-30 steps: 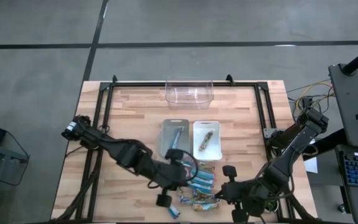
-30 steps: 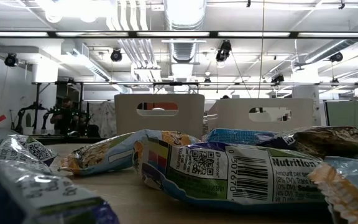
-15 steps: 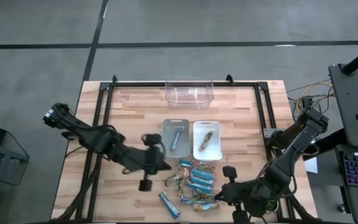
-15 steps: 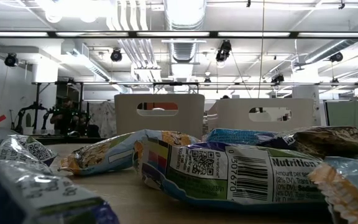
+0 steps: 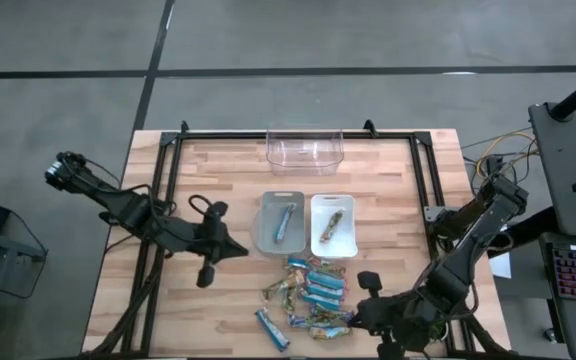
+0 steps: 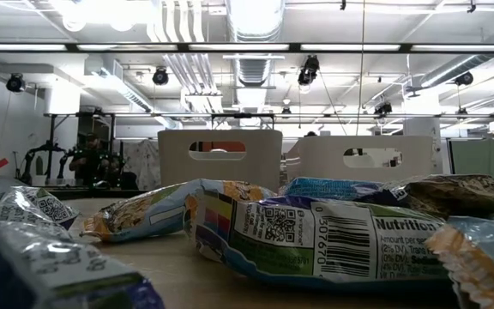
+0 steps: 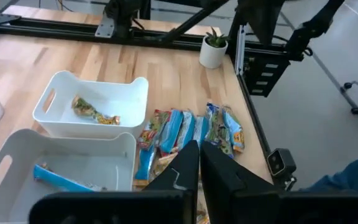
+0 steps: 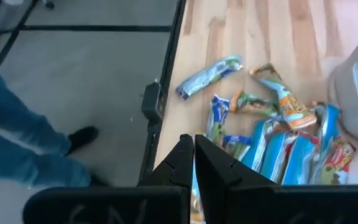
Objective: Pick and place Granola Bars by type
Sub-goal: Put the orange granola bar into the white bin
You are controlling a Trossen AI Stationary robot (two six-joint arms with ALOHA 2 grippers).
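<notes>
left gripper (image 5: 211,243): left of centre, fingers pressed together, empty | right gripper (image 5: 366,297): lower right, pressed together, empty | granola bars (image 5: 311,293): heap, lower centre

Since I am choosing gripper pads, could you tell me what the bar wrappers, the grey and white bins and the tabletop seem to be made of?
Granola Bars: thin glossy film, crinkled, with highlights.
Grey bin and white bin: likely moulded matte plastic, with rounded rims and cut-out handles.
Tabletop: pale wood planks with visible grain.

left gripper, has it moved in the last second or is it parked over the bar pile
Yes. In the high view the left gripper has pulled back from above the pile of granola bars toward the table's left side, and now sits left of the grey bin, shut and empty.
</notes>
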